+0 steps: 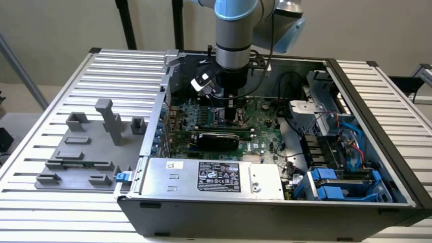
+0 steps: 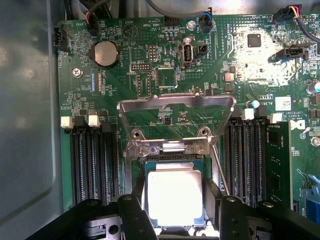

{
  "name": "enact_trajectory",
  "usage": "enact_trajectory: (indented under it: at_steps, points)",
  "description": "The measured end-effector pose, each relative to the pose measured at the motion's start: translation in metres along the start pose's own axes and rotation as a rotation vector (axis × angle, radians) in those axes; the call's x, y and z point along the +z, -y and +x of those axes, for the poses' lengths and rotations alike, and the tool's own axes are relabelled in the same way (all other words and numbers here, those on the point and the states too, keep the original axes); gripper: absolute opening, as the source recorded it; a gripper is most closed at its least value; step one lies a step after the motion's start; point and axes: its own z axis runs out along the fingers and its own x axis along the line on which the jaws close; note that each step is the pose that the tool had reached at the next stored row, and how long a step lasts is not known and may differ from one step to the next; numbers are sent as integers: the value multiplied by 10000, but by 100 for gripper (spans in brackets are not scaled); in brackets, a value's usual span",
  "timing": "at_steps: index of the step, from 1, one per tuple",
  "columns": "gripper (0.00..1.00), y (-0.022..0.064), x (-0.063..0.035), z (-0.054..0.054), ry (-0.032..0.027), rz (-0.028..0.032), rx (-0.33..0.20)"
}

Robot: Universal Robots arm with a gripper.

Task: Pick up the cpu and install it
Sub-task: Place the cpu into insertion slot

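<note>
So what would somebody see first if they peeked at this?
A shiny silver square chip jumps out first, pinched in the black gripper down at the green circuit board. Next comes the big grey robot arm reaching down into the open grey computer case.

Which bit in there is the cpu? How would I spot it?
Look inside the open computer case, at the green motherboard. Between its two banks of long black slots, beside a flipped-up metal frame, lies the cpu: a flat square with a plain shiny silver top, unlike anything around it.
</note>
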Motion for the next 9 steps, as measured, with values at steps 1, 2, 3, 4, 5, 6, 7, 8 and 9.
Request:
enact_trajectory:
  at_steps: [1, 2, 3, 4, 5, 6, 7, 8, 9]
  points:
    - [55, 0, 1, 2, 2, -1, 0]
    - [55, 0, 1, 4, 5, 0, -1]
    - [55, 1, 2, 7, 8, -1, -2]
    - [55, 1, 2, 10, 12, -1, -4]
    - [55, 1, 2, 13, 16, 0, -4]
    - [55, 1, 3, 15, 20, -1, -5]
    - [55, 1, 4, 16, 24, -2, -6]
    - [55, 1, 4, 17, 29, -2, -7]
    - [55, 1, 4, 18, 33, -2, -8]
